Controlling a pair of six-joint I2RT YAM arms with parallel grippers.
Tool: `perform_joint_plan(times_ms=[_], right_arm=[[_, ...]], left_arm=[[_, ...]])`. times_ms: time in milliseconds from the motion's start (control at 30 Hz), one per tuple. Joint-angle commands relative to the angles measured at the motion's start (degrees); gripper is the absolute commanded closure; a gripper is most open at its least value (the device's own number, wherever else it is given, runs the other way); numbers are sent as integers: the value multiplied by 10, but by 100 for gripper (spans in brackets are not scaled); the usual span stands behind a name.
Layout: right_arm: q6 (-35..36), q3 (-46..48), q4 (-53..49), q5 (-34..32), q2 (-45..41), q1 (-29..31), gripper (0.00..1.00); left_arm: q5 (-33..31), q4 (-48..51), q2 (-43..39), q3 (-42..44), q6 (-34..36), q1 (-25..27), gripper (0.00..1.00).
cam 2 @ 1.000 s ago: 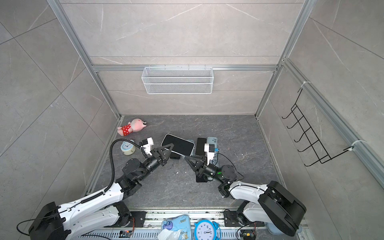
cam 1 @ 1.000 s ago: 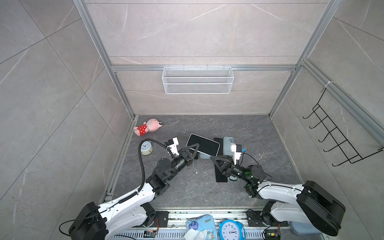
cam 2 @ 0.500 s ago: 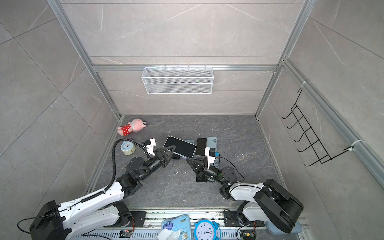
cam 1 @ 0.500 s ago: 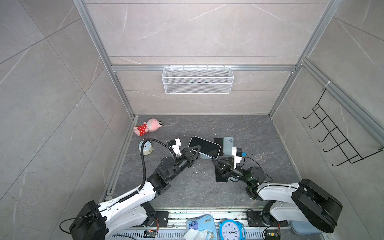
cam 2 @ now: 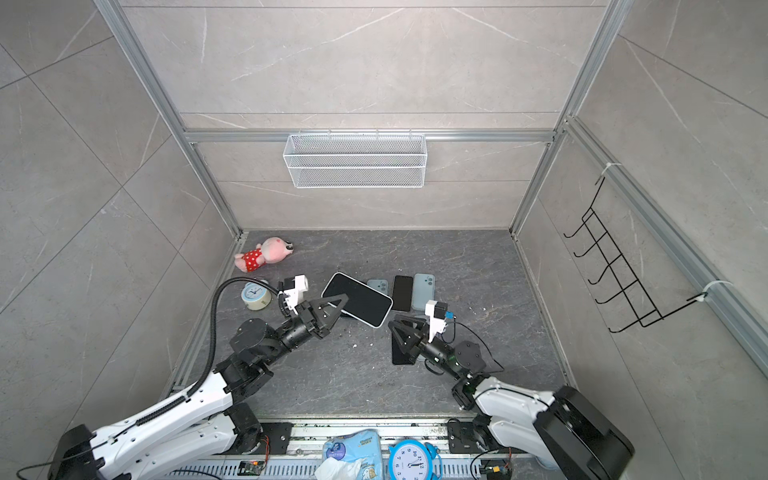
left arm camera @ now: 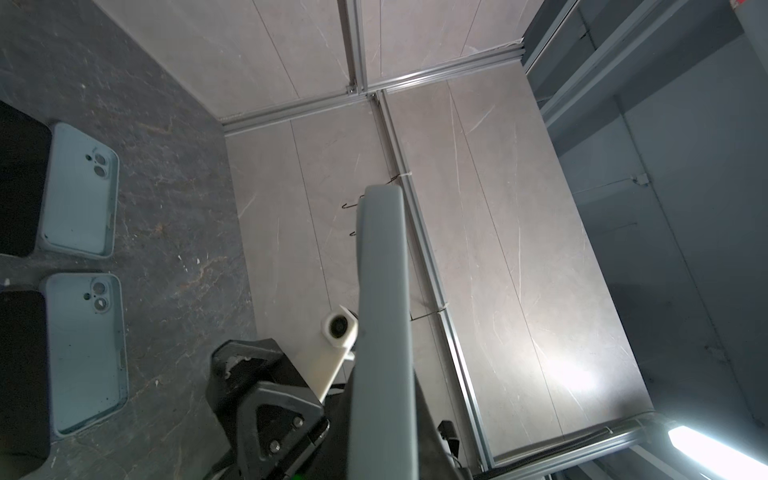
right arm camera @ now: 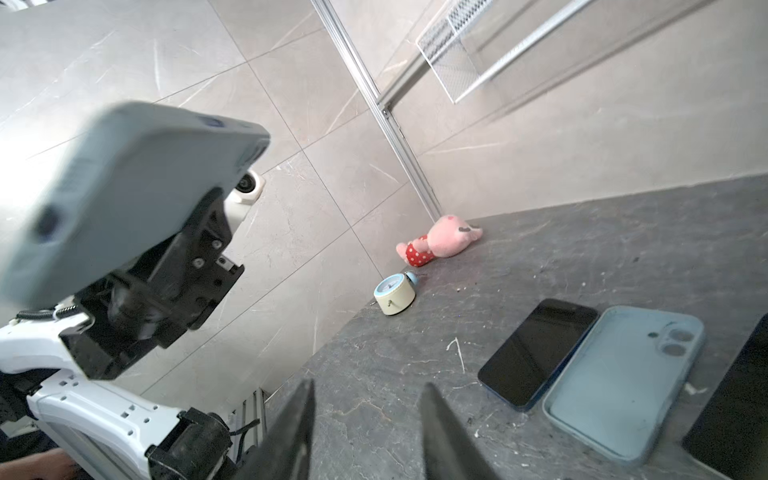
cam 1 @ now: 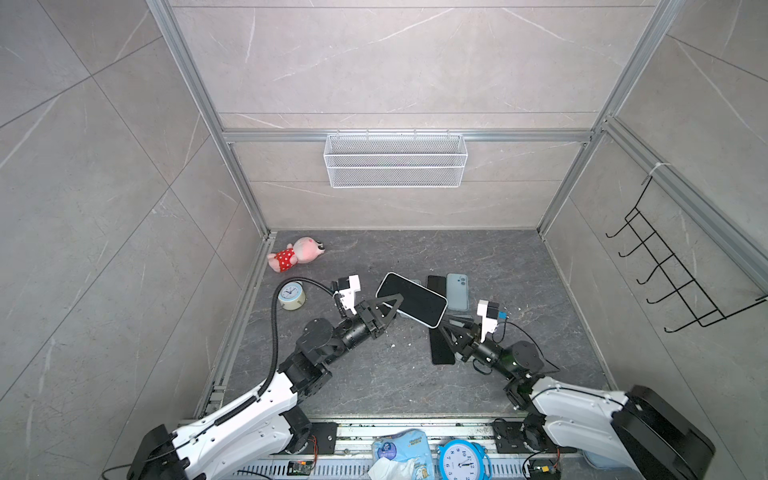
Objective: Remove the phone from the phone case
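Left claw [cam 1: 394,302] clamps 1 end of the phone [cam 1: 412,300], raised off the desk [cam 1: 374,374], with the pale-blue phone case [right arm camera: 124,187] on it. Right claw [right arm camera: 368,386] gapes empty near the free end. Extraction not done; my read is the peel-off remains. Empty cases [left arm camera: 79,187] and bare phones [right arm camera: 536,349] lie on the desk.

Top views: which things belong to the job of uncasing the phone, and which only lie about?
Job: cased phone, left claw shut on it, open right claw.
Lying about: plush toy, small clock, bare phone, empty case, wire basket.
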State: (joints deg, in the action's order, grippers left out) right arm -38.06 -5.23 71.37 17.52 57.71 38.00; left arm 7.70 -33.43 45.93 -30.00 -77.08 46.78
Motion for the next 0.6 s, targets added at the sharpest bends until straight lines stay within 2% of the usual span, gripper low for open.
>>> perform_joint_plan(times_ms=[0, 133, 233, 333, 467, 567], right_arm=[[-79, -3, -47, 46, -63, 0, 44], [-157, -45, -16, 106, -47, 4, 39], [-184, -73, -7, 128, -18, 22, 38], [-191, -80, 1, 123, -3, 36, 37], [-193, -88, 5, 118, 14, 40, 39], [-200, -98, 14, 116, 29, 41, 45]], left_arm=[[10, -8, -24, -25, 35, -9, 100], [22, -33, 7, -26, 36, -10, 100], [27, -62, 28, -26, 34, -10, 100], [26, -67, 36, -27, 33, -10, 100], [29, -74, 40, -22, 32, -11, 100], [30, -86, 43, -17, 29, -10, 100]])
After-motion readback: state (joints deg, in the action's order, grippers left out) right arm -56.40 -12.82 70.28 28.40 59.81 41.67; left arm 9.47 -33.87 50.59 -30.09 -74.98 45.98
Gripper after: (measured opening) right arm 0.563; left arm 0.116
